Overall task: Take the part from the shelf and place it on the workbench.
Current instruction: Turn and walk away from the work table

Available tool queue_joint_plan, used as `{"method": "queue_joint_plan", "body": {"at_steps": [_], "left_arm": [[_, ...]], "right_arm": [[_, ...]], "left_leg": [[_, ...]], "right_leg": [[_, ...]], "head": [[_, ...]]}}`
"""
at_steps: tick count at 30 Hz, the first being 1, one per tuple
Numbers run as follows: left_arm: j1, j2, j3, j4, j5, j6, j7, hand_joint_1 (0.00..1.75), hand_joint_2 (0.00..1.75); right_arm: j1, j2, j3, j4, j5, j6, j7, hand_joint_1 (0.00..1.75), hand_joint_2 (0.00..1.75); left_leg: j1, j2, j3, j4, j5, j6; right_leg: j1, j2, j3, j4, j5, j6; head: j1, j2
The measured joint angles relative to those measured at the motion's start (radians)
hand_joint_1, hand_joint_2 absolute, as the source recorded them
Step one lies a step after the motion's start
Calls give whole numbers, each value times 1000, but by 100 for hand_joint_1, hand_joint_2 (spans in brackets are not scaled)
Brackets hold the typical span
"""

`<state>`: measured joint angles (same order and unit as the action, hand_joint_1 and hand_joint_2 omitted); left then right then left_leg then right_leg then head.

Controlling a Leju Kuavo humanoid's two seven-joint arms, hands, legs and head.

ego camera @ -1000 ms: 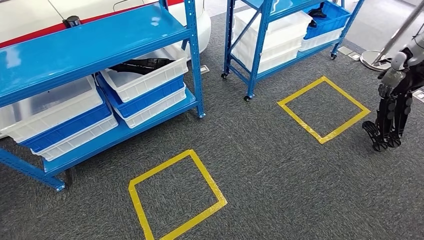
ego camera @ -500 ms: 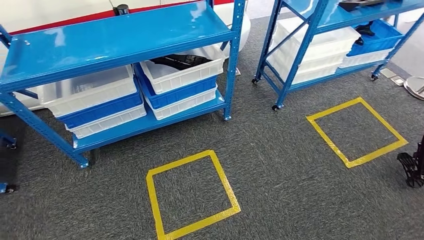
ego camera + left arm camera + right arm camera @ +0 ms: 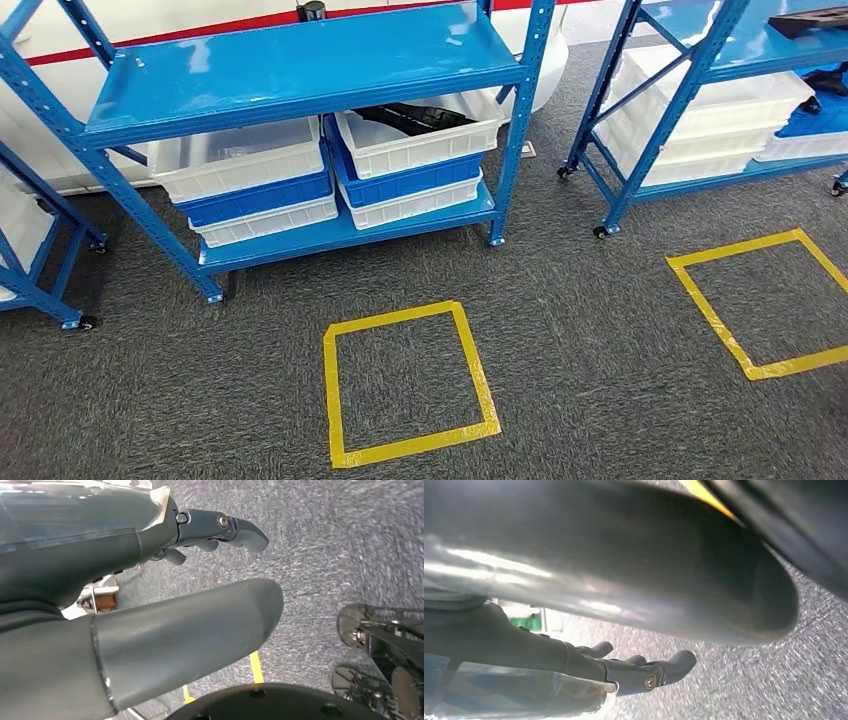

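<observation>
**Overview: shelving units and floor markings, both hands hanging empty**

Centrally, the head view shows a blue shelf [image 3: 300,65] standing on grey carpet [image 3: 600,350]. Its lower level carries two stacks of white and blue bins: the left stack [image 3: 250,190] and the right stack [image 3: 415,165]. A dark part [image 3: 425,117] lies in the top white bin of the right stack, under the upper deck. A small dark object [image 3: 312,10] stands at the far edge of that deck; its kind cannot be told.

On the right stands a second blue shelf [image 3: 690,80] holding white bins [image 3: 710,125]; a flat black item [image 3: 815,22] rests on its upper level. At the left edge, part of a third blue frame [image 3: 40,250] appears.

Two yellow tape squares mark the carpet: one near the centre [image 3: 405,385], in front of the middle shelf, and one on the right [image 3: 765,300].

In the left wrist view, the left hand [image 3: 200,555] hangs above the carpet, fingers apart and holding nothing. In the right wrist view, the right hand [image 3: 634,645] is likewise spread and empty.
</observation>
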<state>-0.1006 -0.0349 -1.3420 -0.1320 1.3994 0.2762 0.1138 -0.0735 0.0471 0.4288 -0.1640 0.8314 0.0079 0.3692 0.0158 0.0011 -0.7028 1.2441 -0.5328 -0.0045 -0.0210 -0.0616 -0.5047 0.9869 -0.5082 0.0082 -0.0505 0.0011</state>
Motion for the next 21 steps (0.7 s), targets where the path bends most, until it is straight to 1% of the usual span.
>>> {"method": "queue_joint_plan", "body": {"at_steps": [1, 2, 3, 4, 6, 7, 8, 9, 10, 11, 12, 13, 14, 15, 16, 17, 18, 19, 20, 21], "left_arm": [[0, 1, 0, 0, 0, 0, -1, 0, 0], [0, 1, 0, 0, 1, 1, -3, 0, 0], [-1, 2, 0, 0, 1, 2, -6, 0, 0], [-2, 2, 0, 0, 2, 2, -8, 0, 0], [-2, 2, 0, 0, 5, 3, -13, 0, 0], [-2, 2, 0, 0, 8, 3, -16, 0, 0], [-2, 2, 0, 0, 10, 3, -20, 0, 0], [-2, 3, 0, 0, 12, 4, -24, 0, 0], [-3, 3, 0, 0, 14, 5, -28, 0, 0], [-4, 4, 0, 0, 15, 6, -32, 0, 0], [-5, 4, 0, 0, 15, 6, -34, 0, 0], [-4, 3, 0, 0, 16, 6, -35, 0, 0], [-4, 3, 0, 0, 16, 6, -35, 0, 0], [-4, 3, 0, 0, 16, 6, -36, 0, 0], [-4, 3, 0, 0, 16, 7, -38, 0, 0], [-4, 2, 0, 0, 17, 8, -40, 0, 0], [-4, 2, 0, 0, 18, 10, -42, 0, 0], [-4, 2, 0, 0, 20, 13, -44, 0, 0], [-4, 2, 0, 0, 22, 16, -44, 0, 0], [-4, 2, 0, 0, 23, 18, -44, 0, 0]], "right_arm": [[-1, 0, -1, 0, 1, -5, -1, 0, 0], [-2, 0, -2, 0, 4, -12, -2, 0, 0], [-4, 1, -2, 0, 6, -16, -2, 0, 0], [-6, 2, -3, 0, 9, -19, -2, 0, 0], [-9, 3, -4, 0, 11, -24, 0, 0, 0], [-10, 3, -4, 0, 12, -25, 1, 0, 0], [-10, 2, -5, 0, 12, -26, 1, 0, 0], [-9, 2, -5, 0, 12, -27, 0, 0, 0], [-8, 2, -6, 0, 12, -29, 0, 0, 0], [-7, 2, -6, 0, 12, -30, -1, 0, 0], [-7, 1, -7, 0, 11, -32, -2, 0, 0], [-8, 0, -8, -1, 10, -33, -3, 0, 0], [-9, 0, -9, -1, 10, -34, -4, 0, 0], [-9, -1, -9, -1, 10, -34, -4, 0, 0], [-9, -1, -9, -1, 10, -34, -4, 0, 0], [-7, -1, -9, -1, 11, -33, -4, 0, 0], [-5, -1, -9, -1, 12, -33, -4, 0, 0], [-3, -1, -9, 0, 13, -33, -4, 0, 0], [-2, 0, -9, 0, 13, -33, -4, 0, 0], [-2, 1, -9, 0, 14, -33, -4, 0, 0]], "left_leg": [[1, 6, 41, -68, 30, 2], [0, 14, 82, -138, 51, 5], [-2, 20, 115, -192, 64, 9], [-5, 24, 132, -222, 67, 14], [-11, 20, 135, -232, 65, 26], [-10, 17, 138, -236, 67, 34], [-8, 14, 141, -243, 71, 42], [-5, 11, 144, -249, 75, 48], [-3, 8, 147, -252, 77, 53], [-4, 5, 147, -253, 77, 57], [-5, 0, 147, -253, 77, 58], [-6, -5, 148, -253, 75, 59], [-7, -11, 150, -252, 74, 60], [-8, -17, 153, -252, 71, 59], [-7, -23, 157, -252, 69, 58], [-8, -29, 161, -252, 65, 55], [-11, -34, 163, -250, 61, 50], [-13, -37, 164, -249, 57, 45], [-14, -38, 164, -248, 53, 39], [-15, -39, 165, -248, 50, 34]], "right_leg": [[0, -7, 2, 0, -2, 1], [3, -11, 4, 0, -5, 5], [5, -14, 6, 1, -7, 9], [7, -16, 8, 1, -9, 13], [8, -21, 14, -2, -9, 24], [6, -18, 16, -1, -11, 29], [5, -8, 13, 11, -19, 32], [5, 9, 0, 43, -36, 33], [3, 28, -29, 99, -61, 30], [4, 44, -65, 170, -89, 27], [5, 52, -102, 239, -111, 26], [5, 55, -129, 285, -120, 29], [5, 56, -139, 294, -112, 34], [5, 57, -128, 259, -87, 42], [4, 57, -101, 193, -53, 50], [4, 58, -71, 117, -20, 54], [4, 59, -45, 55, 4, 52], [5, 60, -31, 18, 15, 45], [7, 61, -27, 4, 17, 36], [10, 61, -25, 3, 16, 26]], "head": [[0, 0], [-1, 0], [0, 0], [1, 0], [4, 0], [4, 0], [6, 0], [9, 0], [14, 0], [18, 0], [20, 0], [21, 0], [21, 0], [22, 0], [22, 0], [24, 0], [26, 0], [26, 0], [26, 0], [25, 0]]}}
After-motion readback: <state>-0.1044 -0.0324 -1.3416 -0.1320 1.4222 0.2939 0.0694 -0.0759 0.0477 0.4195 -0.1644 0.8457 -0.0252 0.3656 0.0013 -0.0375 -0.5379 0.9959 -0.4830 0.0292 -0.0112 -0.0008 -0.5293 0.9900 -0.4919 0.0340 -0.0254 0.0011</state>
